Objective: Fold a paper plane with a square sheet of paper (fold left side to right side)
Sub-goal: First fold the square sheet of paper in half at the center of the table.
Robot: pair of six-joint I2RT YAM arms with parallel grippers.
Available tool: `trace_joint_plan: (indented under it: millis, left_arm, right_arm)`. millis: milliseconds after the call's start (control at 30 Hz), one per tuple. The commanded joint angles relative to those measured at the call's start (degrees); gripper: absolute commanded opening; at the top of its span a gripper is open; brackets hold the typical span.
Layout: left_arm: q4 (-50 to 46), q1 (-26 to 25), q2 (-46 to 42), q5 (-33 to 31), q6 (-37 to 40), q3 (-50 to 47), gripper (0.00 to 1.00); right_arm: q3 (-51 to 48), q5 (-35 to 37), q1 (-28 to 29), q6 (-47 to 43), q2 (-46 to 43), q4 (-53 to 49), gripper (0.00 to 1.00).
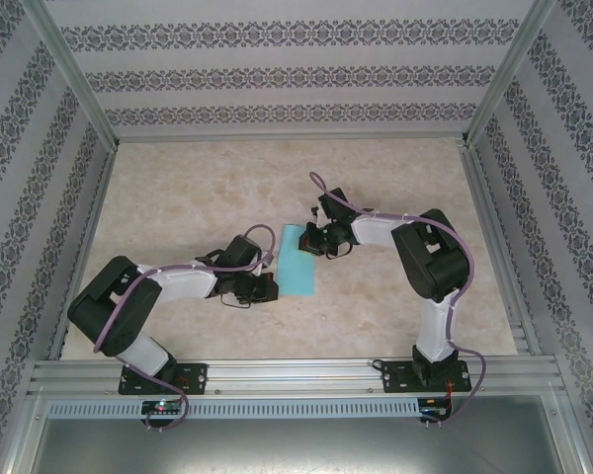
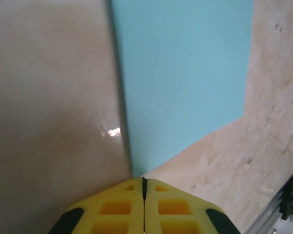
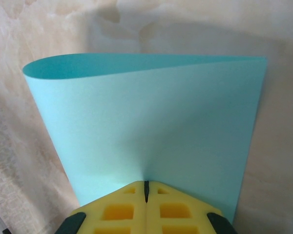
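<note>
Big marbled table (image 1: 178, 188), and at its middle the square sheet of paper (image 3: 151, 126): turquoise, matte, doubled over in a soft uncreased loop. Right gripper (image 3: 146, 184) pinches its edge, jaws closed. Left gripper (image 2: 143, 180), jaws together, sits at its near-left corner.

A beige marbled surface (image 1: 178, 188) is enclosed by patterned walls (image 1: 277, 79). An aluminium rail (image 1: 296, 373) is fixed along its near edge.
</note>
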Motion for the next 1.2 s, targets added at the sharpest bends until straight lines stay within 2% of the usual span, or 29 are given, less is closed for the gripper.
trace_joint_plan:
  millis: [0,200,533,833,1167]
  left_arm:
    - [-2.5,0.9,-4.1,0.9,-1.2,1.6,0.07]
    - [-5.0,4.8,-0.6,3.2,2.7,8.8,0.06]
    - [-2.3,5.5,11.1,3.8,6.8,16.1,0.03]
    - [3.6,5.6,14.6,3.1,5.9,13.2,0.02]
    - [10.3,5.5,11.5,3.3,5.8,3.9,0.02]
  right_arm:
    - [-0.4,4.0,0.1,-1.3,2.6,-4.7,0.03]
    - [-0.4,3.8,0.1,-1.3,2.7,-4.7,0.03]
    - [-0.1,3.8,0.1,-1.6,2.9,-5.1,0.03]
    - [-0.4,3.7,0.1,-1.7,2.6,-5.1,0.03]
    - [-0.3,3.8,0.0,-2.1,2.8,-5.5,0.03]
